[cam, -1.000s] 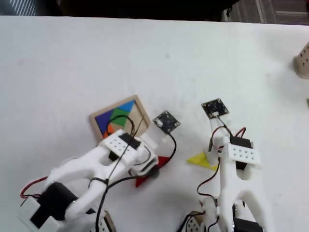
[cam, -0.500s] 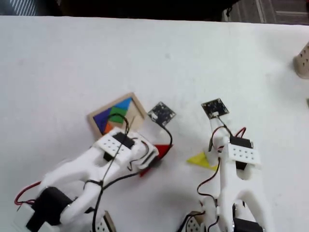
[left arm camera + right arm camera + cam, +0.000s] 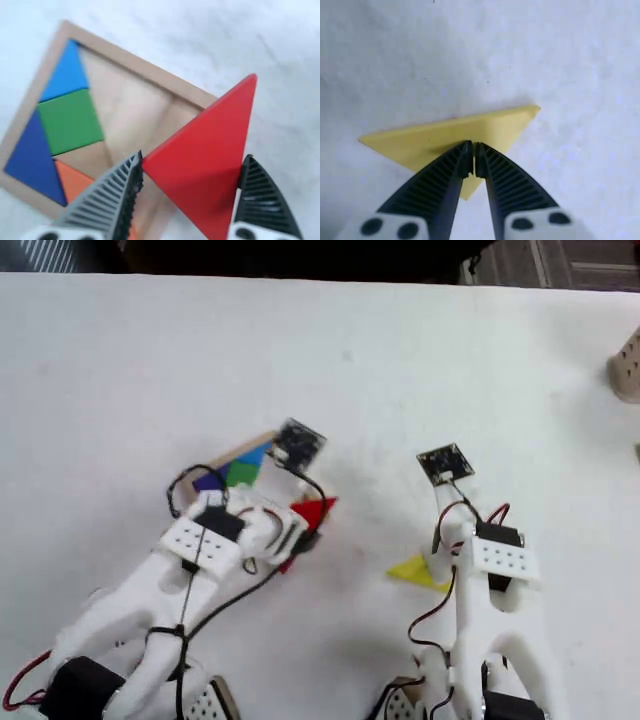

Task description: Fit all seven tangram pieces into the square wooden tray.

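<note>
On the left of the white tabletop point(image 3: 120, 360) we see the left arm point(image 3: 150, 590) stretched toward the square wooden tray point(image 3: 135, 60). The tray lies left of centre and is partly covered by that arm in the high view. Along one side of the tray we count a light blue triangle point(image 3: 65, 72), a green square point(image 3: 70, 120) touching it, a dark blue triangle point(image 3: 30, 160) and an orange piece point(image 3: 75, 180). The remaining tray floor is bare wood.

The left tool point(image 3: 192, 162) is spread wide and clamps a red triangle point(image 3: 210, 145) between its two fingers, one on each side of the piece. In the left wrist view the red triangle crosses the tray's rim, with one part over the bare wood and its far point over the tabletop. In the high view it sits just right of the tray.

Farther right, well apart from the tray, a yellow triangle point(image 3: 440, 137) lies flat on the tabletop just beside the right arm point(image 3: 500, 570). The right tool point(image 3: 474, 156) has its fingers drawn together with only a sliver between the tips, and it grips nothing. The tips are over the yellow triangle; we cannot tell whether they touch it. At the far right edge stands a tan block point(image 3: 627, 365).
</note>
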Tool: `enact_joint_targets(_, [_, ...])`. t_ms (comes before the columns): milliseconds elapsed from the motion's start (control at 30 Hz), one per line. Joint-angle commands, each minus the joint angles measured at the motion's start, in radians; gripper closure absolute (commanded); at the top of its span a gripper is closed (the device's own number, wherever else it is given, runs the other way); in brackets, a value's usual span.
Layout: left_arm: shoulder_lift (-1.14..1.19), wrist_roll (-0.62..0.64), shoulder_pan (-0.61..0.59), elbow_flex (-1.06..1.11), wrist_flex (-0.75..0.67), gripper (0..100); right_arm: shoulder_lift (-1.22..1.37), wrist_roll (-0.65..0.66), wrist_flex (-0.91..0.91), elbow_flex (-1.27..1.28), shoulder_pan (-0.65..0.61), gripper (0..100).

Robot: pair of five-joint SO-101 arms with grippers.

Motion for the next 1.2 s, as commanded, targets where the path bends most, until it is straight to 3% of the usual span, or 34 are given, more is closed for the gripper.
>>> enact_joint_targets(0, [-0.036, 0.101, -0.101, -0.015, -0.101, 77, -0.015, 0.012, 0.005, 0.000, -0.012, 97.8])
enact_joint_targets(200, [-0.035, 0.120, -0.139, -0.043, -0.103, 77, -0.015, 0.011, 0.005, 0.000, -0.012, 97.8])
enact_joint_targets(433, [-0.033, 0.296, -0.225, -0.064, -0.110, 77, -0.013, 0.006, -0.010, 0.005, -0.012, 97.8])
enact_joint_targets(767, [0.028, 0.489, -0.219, -0.133, -0.064, 77, -0.013, 0.006, -0.015, 0.005, -0.012, 97.8])
enact_joint_targets(1000, [0.321, 0.506, -0.196, -0.305, 0.006, 77, -0.013, 0.009, -0.016, 0.005, -0.013, 97.8])
enact_joint_targets(1167, [0.354, 0.506, -0.165, -0.365, 0.069, 77, -0.010, 0.003, -0.033, 0.005, -0.013, 97.8])
